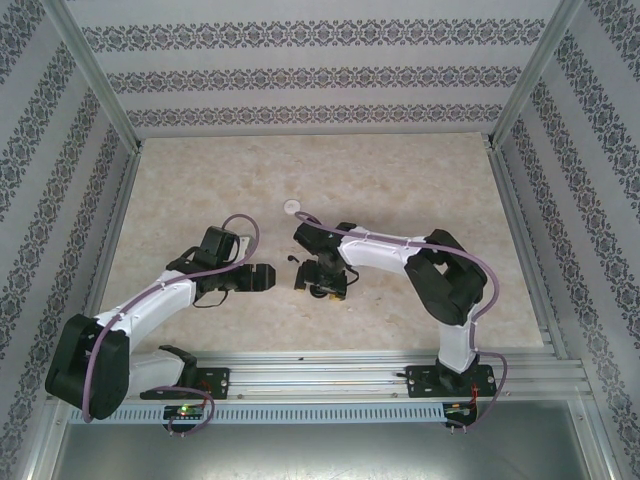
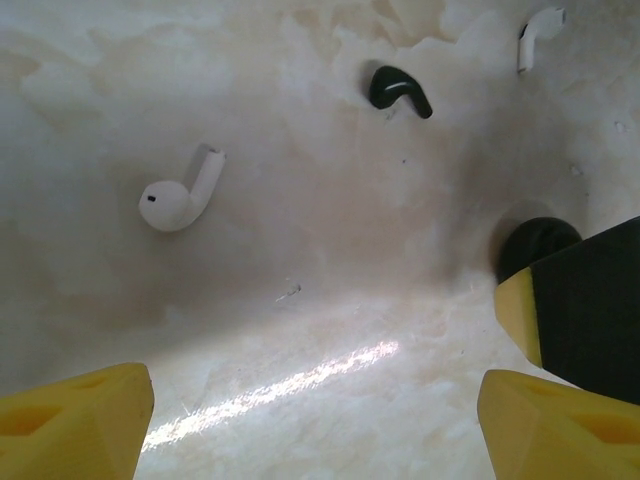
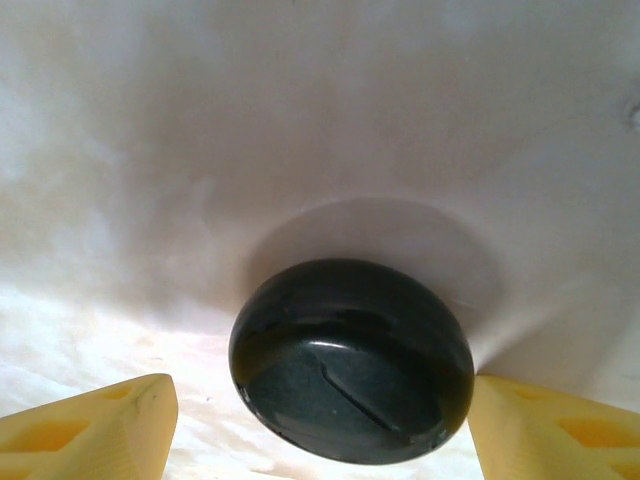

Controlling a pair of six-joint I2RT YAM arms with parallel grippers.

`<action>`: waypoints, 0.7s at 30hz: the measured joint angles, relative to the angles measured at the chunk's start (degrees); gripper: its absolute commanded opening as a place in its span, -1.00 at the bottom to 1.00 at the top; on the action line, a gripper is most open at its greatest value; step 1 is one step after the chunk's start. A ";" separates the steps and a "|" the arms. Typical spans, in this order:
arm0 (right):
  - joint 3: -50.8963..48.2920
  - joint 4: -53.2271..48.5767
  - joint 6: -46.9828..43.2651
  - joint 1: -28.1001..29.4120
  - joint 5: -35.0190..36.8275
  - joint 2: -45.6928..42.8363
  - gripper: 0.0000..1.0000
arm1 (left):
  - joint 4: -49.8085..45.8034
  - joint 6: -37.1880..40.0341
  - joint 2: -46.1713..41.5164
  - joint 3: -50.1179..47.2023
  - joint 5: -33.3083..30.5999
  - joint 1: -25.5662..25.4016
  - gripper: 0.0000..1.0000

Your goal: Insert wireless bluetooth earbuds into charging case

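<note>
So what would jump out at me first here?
A glossy black round case sits between the right gripper's yellow fingers. In front of the open left gripper, a white earbud and a black earbud lie loose on the pale table.

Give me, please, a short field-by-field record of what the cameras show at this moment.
black case: round, lid shut, on the table
right gripper: open, fingers either side of the black case
left gripper: open, holding nothing
near white earbud: loose on the table
far white earbud: loose, at the view's upper right
black earbud: loose, between the two white ones
white disc: farther back, apart from both arms
</note>
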 measured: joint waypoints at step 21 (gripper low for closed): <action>11.47 -8.33 -13.88 0.74 9.01 7.19 0.26 | -0.20 -0.07 -0.57 -0.96 -0.33 0.00 0.69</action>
